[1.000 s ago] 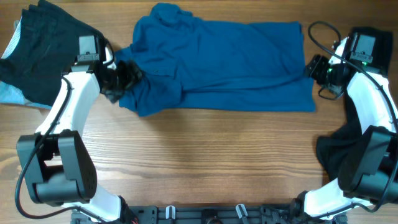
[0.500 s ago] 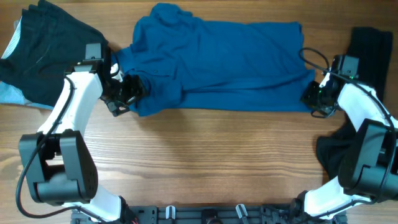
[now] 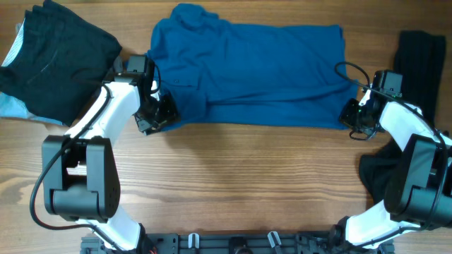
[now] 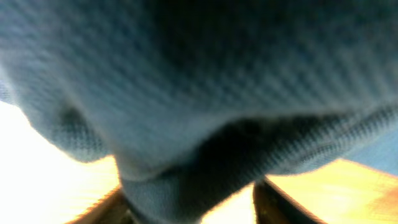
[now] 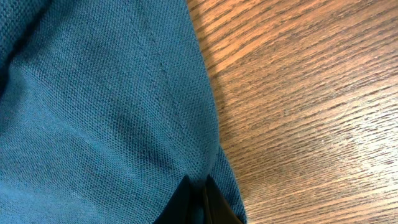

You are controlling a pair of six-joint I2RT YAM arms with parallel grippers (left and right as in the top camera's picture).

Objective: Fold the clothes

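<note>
While both arms sit low at the lower corners of the large deep-blue knit top [image 3: 261, 70], the step in hand looks to me like taking hold of its lower edge for a fold. The top lies spread flat on the wooden tabletop [image 3: 233, 183], across the upper middle of the overhead frame. The right end effector [image 3: 351, 116] is pinched closed on the lower right corner of the cloth, right at the hem edge. The left end effector [image 3: 157, 113] is at the rumpled lower left corner. Its wrist camera shows a bunch of blue knit between the fingers, but I cannot tell whether they have clamped it. To do this well, I would want that left hold firm before anything lifts, and on the edge layer only rather than the whole bunch. Then both corners should rise together and level, keeping the edge taut between them so the cloth carries over without sagging or dragging. The fold should also stay clear of the crumpled black garment [image 3: 63, 49] at the upper left and the folded black cloth [image 3: 420, 60] at the upper right. As for how it lies, its long axis runs left to right across the frame. The neck end appears to point left, where the cloth humps at the upper left, and the straight hem faces right.
</note>
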